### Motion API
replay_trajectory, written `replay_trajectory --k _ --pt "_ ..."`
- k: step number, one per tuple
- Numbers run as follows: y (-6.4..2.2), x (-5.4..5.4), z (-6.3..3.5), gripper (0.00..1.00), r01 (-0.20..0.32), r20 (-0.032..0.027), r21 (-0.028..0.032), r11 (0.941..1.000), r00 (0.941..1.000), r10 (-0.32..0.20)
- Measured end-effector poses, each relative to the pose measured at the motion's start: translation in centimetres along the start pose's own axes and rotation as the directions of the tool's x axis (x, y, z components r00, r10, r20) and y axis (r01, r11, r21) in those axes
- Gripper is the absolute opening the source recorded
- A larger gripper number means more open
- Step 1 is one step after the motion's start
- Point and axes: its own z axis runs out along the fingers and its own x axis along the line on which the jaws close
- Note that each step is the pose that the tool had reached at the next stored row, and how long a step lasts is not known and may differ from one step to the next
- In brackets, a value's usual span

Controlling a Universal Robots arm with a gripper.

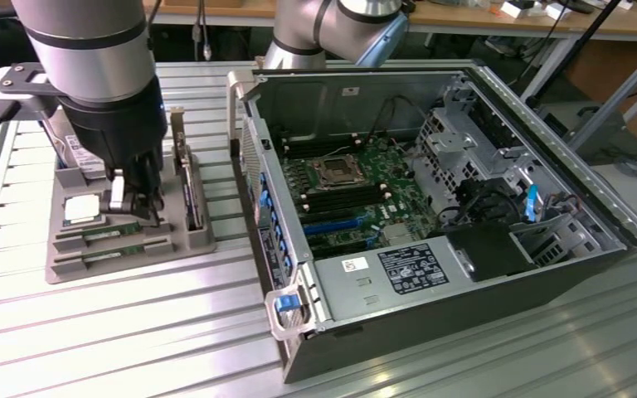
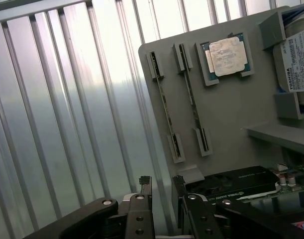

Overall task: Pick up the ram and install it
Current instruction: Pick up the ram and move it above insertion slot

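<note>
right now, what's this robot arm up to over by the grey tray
The robot arm's gripper hangs open over the grey plastic parts tray and holds nothing. Two long, thin green ram sticks sit on edge in slots in that tray, next to a square silver processor chip. The open black desktop computer case lies to the exterior view's right, its green motherboard exposed. No stick has been picked up yet.
</note>
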Motion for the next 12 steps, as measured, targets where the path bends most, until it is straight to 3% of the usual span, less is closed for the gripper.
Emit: replay_trajectory --k 12 --pt "0.03 -0.02 1.10 0.30 0.007 0.0001 0.0001 1.0000 1.0000 -0.007"
